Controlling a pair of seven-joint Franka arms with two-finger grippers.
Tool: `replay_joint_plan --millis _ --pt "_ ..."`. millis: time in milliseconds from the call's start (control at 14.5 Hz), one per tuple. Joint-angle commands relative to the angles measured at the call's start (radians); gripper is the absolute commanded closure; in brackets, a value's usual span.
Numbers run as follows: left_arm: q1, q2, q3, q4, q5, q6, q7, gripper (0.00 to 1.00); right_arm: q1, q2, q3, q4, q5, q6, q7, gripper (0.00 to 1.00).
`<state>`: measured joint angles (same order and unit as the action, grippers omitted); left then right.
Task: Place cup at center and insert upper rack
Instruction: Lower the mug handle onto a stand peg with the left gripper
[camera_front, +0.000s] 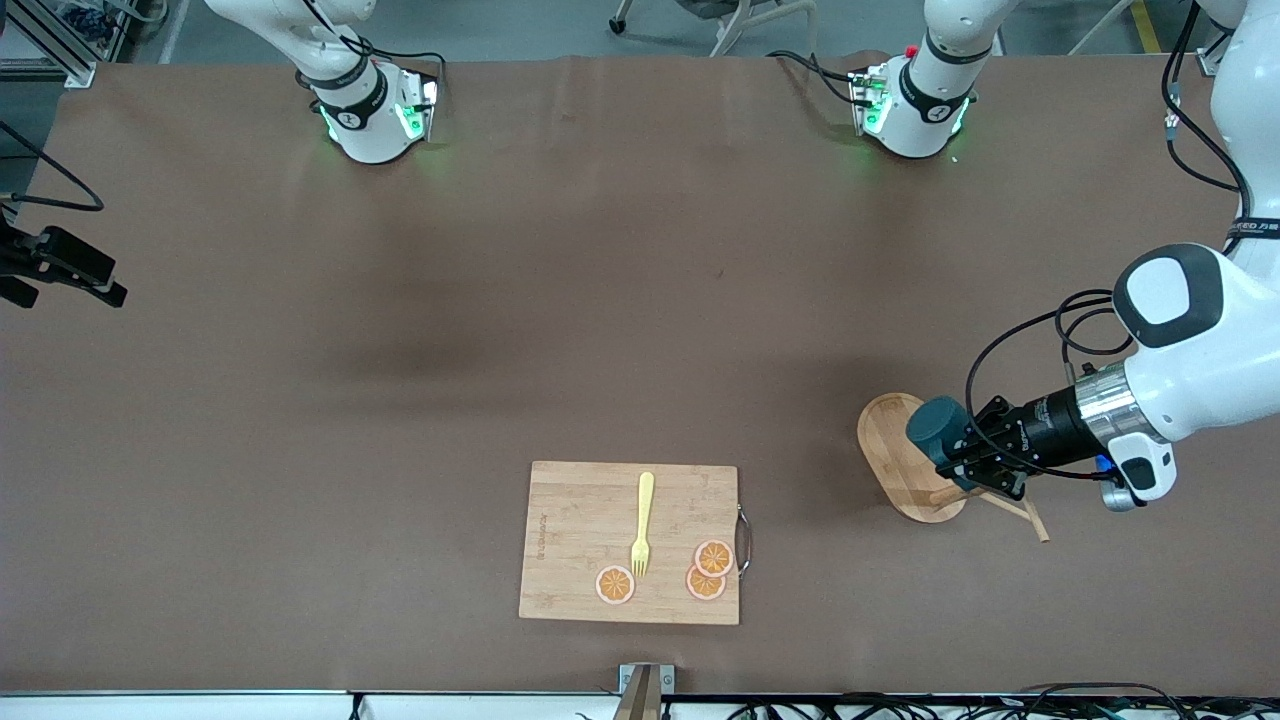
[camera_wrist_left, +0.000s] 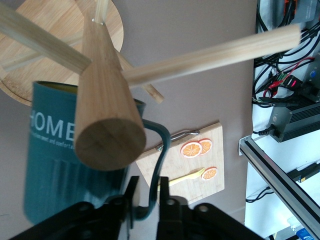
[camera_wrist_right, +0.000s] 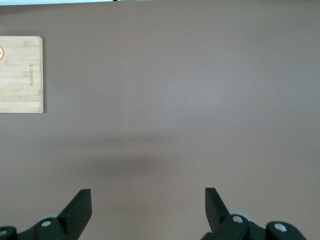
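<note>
The teal cup (camera_front: 935, 425) sits up beside the post of the bamboo upper rack (camera_front: 895, 455), over its oval base near the left arm's end of the table. In the left wrist view the cup (camera_wrist_left: 50, 150) is pressed against the post (camera_wrist_left: 102, 125), under the crossing pegs (camera_wrist_left: 210, 52). My left gripper (camera_wrist_left: 149, 182) straddles the cup's thin handle (camera_wrist_left: 161, 150). Its jaws stand slightly apart, one finger at the handle and a gap at the other. My right gripper (camera_wrist_right: 148, 200) waits wide open over bare table with nothing between its fingers.
A rectangular cutting board (camera_front: 630, 540) lies nearer the front camera at mid-table, carrying a yellow fork (camera_front: 642, 525) and three orange slices (camera_front: 712, 570). Brown table stretches between the board and the robots' bases.
</note>
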<state>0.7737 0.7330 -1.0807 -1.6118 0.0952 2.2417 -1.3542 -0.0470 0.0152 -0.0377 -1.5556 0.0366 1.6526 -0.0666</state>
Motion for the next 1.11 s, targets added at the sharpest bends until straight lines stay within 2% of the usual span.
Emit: replay_joint_plan --millis 0,69,1036 --pt "-0.005 -0.007 0.008 0.006 -0.014 0.003 0.056 0.05 0.004 0.000 -0.001 0.003 -0.018 -0.002 0.008 0.00" --pt "-0.005 -0.010 0.010 0.007 -0.012 0.003 0.061 0.00 0.002 0.000 -0.001 0.003 -0.018 -0.002 0.008 0.00" --pt "-0.011 -0.043 0.007 0.058 -0.003 -0.002 0.055 0.00 0.016 0.000 0.001 0.003 -0.017 -0.005 0.005 0.00"
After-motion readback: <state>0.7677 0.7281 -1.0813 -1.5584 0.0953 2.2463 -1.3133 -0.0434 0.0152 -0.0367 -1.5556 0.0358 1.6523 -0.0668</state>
